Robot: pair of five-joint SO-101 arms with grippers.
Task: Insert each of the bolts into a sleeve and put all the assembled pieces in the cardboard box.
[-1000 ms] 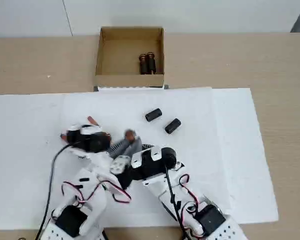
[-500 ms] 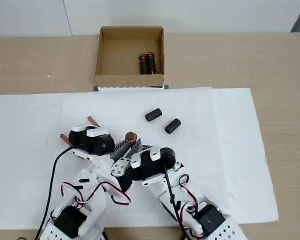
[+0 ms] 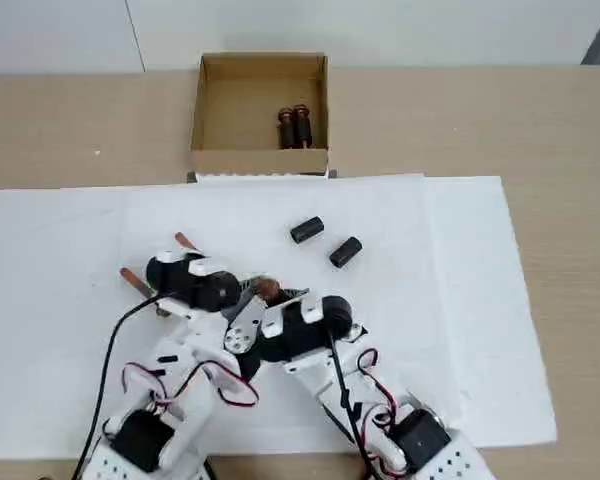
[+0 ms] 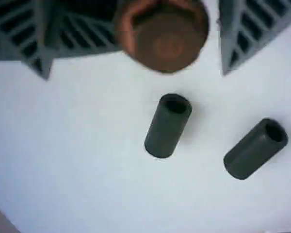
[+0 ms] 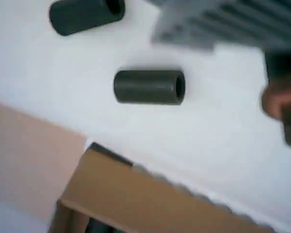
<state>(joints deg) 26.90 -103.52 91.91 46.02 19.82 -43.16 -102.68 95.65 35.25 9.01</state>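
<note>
bolt (image 3: 268,289): copper head up, where the two arms meet, near-left of both sleeves.
left gripper (image 3: 248,291): at the bolt's left side; can't tell how far open or whether it grips.
right gripper (image 3: 270,303): at the bolt's near side; can't tell either.
sleeves: two, (image 3: 307,229) and (image 3: 346,251), lying loose on the white paper (image 3: 460,300), apart.
cardboard box (image 3: 260,160): far side; two assembled pieces (image 3: 294,127) inside, at right.

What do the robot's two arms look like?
The left arm and right arm are white plastic with black motor blocks. Thin red, black and white wires loop along them. A black cable trails beside the left one. A gripper is grey and ribbed.
</note>
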